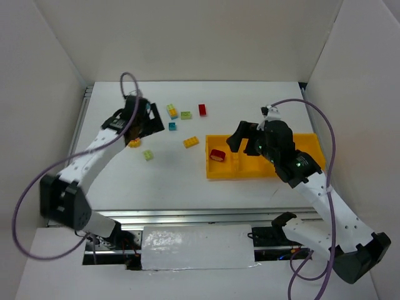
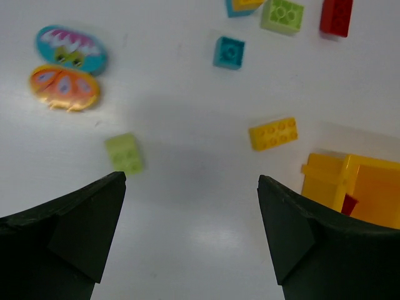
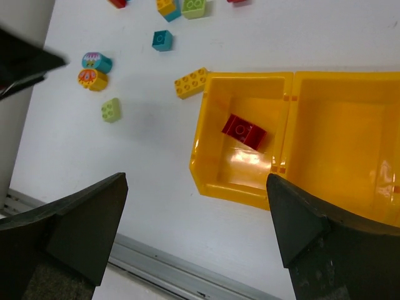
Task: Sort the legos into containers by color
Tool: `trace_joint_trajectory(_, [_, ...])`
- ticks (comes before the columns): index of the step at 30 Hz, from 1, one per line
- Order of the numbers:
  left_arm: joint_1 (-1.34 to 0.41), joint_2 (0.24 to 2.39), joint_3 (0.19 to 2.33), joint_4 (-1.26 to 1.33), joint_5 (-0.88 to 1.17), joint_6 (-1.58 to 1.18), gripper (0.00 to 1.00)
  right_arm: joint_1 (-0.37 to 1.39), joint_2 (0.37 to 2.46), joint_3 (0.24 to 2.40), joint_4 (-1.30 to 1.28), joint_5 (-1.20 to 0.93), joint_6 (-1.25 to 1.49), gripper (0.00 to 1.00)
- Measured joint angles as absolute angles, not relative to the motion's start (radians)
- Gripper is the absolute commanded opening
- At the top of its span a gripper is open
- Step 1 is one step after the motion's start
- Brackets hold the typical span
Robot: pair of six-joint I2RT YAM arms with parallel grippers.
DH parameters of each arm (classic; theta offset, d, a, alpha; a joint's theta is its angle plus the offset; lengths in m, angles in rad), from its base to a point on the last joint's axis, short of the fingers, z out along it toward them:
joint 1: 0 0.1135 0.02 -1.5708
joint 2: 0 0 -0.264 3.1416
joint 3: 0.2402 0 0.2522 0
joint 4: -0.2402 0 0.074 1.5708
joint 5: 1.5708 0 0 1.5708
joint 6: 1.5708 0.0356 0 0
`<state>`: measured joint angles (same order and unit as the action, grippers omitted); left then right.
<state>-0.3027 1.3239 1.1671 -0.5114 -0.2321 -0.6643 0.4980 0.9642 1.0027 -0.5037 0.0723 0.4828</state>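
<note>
Over the yellow tray (image 1: 237, 173), its end compartment holding one red brick (image 3: 244, 132), the right gripper (image 3: 197, 180) hangs spread and empty. The left gripper (image 2: 190, 181), also spread, hovers near a yellow brick (image 2: 273, 134) and a green brick (image 2: 124, 154).

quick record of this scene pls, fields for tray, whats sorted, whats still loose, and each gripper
tray: yellow-orange tray, right part of the table
sorted: one sorted red brick, in the leftmost compartment
loose bricks: loose red brick, yellow brick, teal brick, pale green brick, second pale green brick, yellow-and-teal clump
other: teal oval piece, orange oval piece
left gripper: open, empty, over bare table near the pale green brick
right gripper: open, empty, above the tray's left end
</note>
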Motion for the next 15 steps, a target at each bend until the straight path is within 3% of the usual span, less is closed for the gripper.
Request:
trace_joint_trajectory(9, [-0.441, 2.249, 2.016, -0.413, -0.153, -0.644, 1.00, 0.502, 0.857, 0.826, -0.534, -0.021, 0.526, 1.00])
trace_joint_trajectory(12, [-0.473, 2.443, 2.234, -0.385, -0.150, -0.622, 1.00, 0.502, 0.824, 0.825, -0.538, -0.044, 0.527, 1.00])
trace_joint_trajectory(15, [-0.507, 2.537, 2.317, -0.337, -0.190, -0.577, 1.00, 0.504, 0.778, 0.824, -0.538, -0.074, 0.527, 1.00])
